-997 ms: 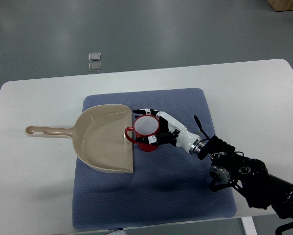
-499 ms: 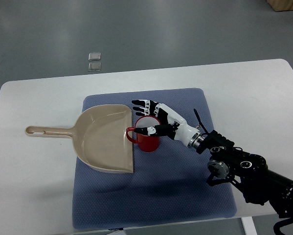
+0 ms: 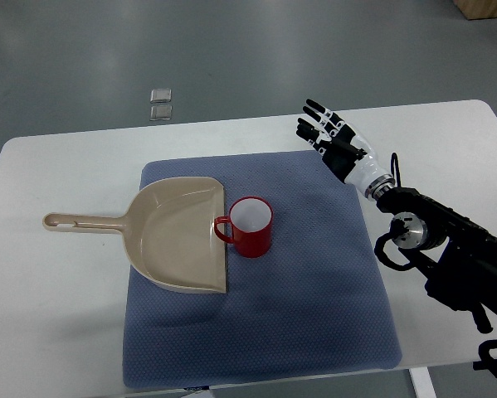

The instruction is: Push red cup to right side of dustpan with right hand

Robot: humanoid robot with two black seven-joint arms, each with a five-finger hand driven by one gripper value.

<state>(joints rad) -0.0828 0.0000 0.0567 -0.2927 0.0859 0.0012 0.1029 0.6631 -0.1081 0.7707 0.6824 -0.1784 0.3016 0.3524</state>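
Observation:
A red cup with a white inside stands upright on the blue mat, its handle touching the open right edge of the beige dustpan. The dustpan lies flat, its handle pointing left. My right hand is raised over the mat's back right corner, well away from the cup, fingers spread and holding nothing. The left arm is out of view.
The mat lies on a white table. The black right forearm crosses the table's right side. Two small grey squares lie on the floor behind the table.
My right hand has let go of the cup and pulled back up and to the right, from around the cup to the mat's back right corner. The cup stays beside the dustpan.

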